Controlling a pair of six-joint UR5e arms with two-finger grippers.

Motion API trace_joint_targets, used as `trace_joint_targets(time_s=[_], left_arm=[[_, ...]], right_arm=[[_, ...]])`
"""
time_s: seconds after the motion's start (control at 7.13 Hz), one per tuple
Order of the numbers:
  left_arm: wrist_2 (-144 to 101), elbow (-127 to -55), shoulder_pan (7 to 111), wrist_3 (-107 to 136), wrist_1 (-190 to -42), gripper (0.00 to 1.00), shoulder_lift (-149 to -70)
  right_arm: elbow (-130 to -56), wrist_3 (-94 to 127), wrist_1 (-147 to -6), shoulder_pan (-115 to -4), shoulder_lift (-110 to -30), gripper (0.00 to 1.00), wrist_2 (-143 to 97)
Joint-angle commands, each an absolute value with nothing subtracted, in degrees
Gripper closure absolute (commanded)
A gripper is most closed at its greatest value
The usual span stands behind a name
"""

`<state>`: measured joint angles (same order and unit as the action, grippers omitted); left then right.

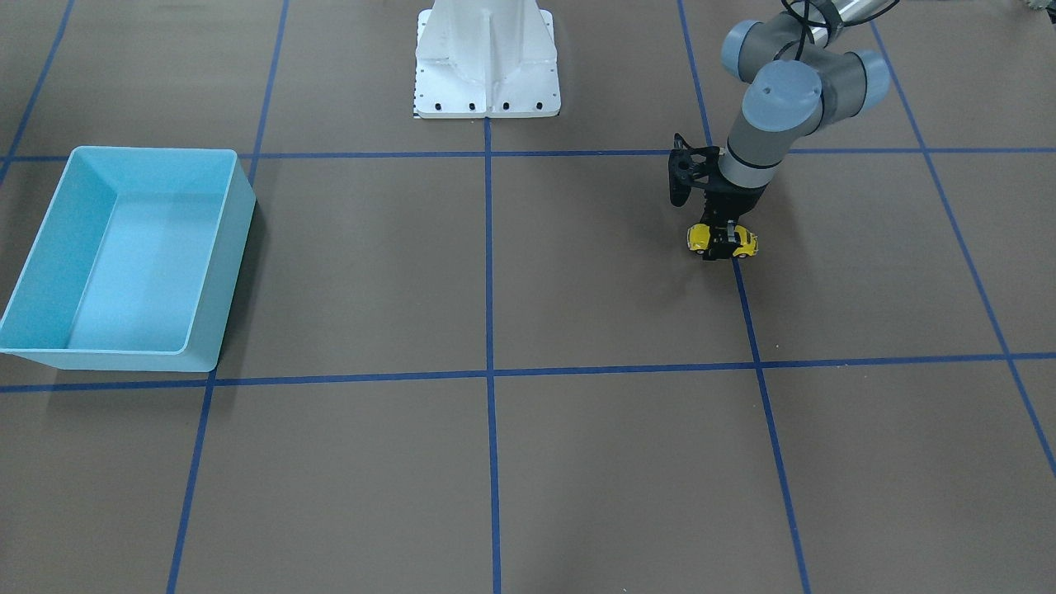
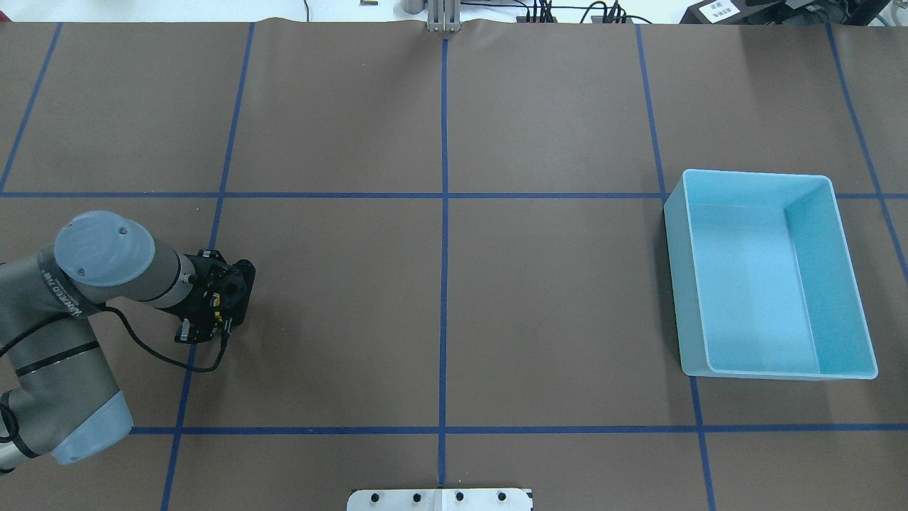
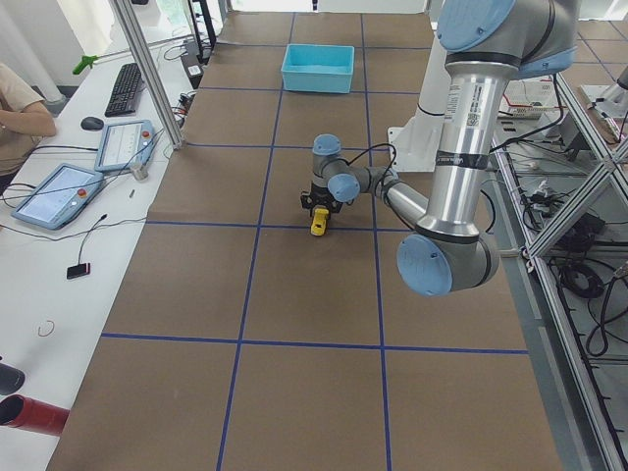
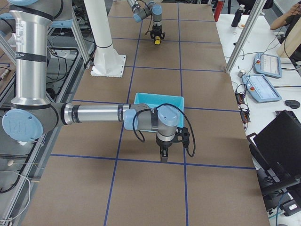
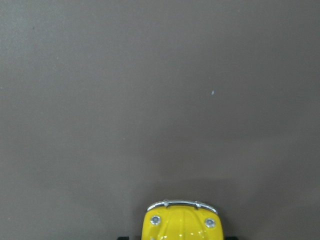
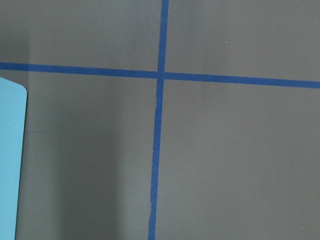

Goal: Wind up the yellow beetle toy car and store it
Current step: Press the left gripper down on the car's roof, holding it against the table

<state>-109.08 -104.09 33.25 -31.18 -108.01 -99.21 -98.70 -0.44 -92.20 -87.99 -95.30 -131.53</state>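
Left hand [image 1: 723, 246] is closing around yellow beetle toy car [image 1: 700, 238]; arm lettering [image 2: 62, 294] unreadable.

One yellow beetle toy car [image 1: 700, 238], one bin [image 1: 227, 280], two arms [image 4: 94, 114].

We see two arms built of silver-grey tubes with pale blue-grey round joint caps [image 2: 103, 248]. The left arm [image 2: 64, 383] bears small black lettering, and a black cable [image 2: 170, 362] runs to its black end effector [image 1: 721, 245]. The right arm [image 4: 94, 114] looks alike. The white pedestal [image 1: 487, 66] shows dark bolts.
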Motion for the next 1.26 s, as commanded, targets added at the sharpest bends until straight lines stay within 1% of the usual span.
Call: trace_joint_targets(time_s=[0.0,0.14,0.28,0.42,0.56,0.7,0.84,0.98,1.12], left_arm=[[-110.1,-104.8,33.8,-30.9,-108.1,0.81,-99.1],[-110.1,-105.0,34.1,-31.2,-108.1,0.91,-99.6],[-110.1,-105.2,34.7,-30.9,-108.3,0.95,-99.7],[-110.1,-105.3,35.3,-29.0,-108.4,0.96,-100.3],[-111.2,-105.1,35.3,-24.2,-109.7,0.96,-100.4],[-111.9,-104.9,35.3,-23.8,-111.0,0.92,-100.4],[-111.9,-104.9,35.3,-24.0,-111.0,0.85,-100.4],[-111.9,-104.9,35.3,-24.2,-111.4,0.82,-100.4],[-111.9,-104.5,35.2,-25.1,-114.4,0.82,-99.8]], right_arm=[[-98.7,-0.4,-92.2,-88.0,-95.4,0.00,-131.5],[-98.6,-0.4,-92.2,-88.0,-95.4,0.00,-131.5],[-98.6,-0.4,-92.2,-88.0,-95.4,0.00,-131.5],[-98.6,-0.4,-92.2,-88.0,-95.4,0.00,-131.5],[-98.6,-0.4,-92.2,-88.0,-95.4,0.00,-131.4],[-98.6,-0.4,-92.2,-88.0,-95.4,0.00,-131.4],[-98.6,-0.4,-92.2,-88.0,-95.4,0.00,-131.3],[-98.5,-0.4,-92.2,-88.0,-95.4,0.00,-131.3],[-98.5,-0.4,-92.2,-88.0,-95.4,0.00,-131.3]])
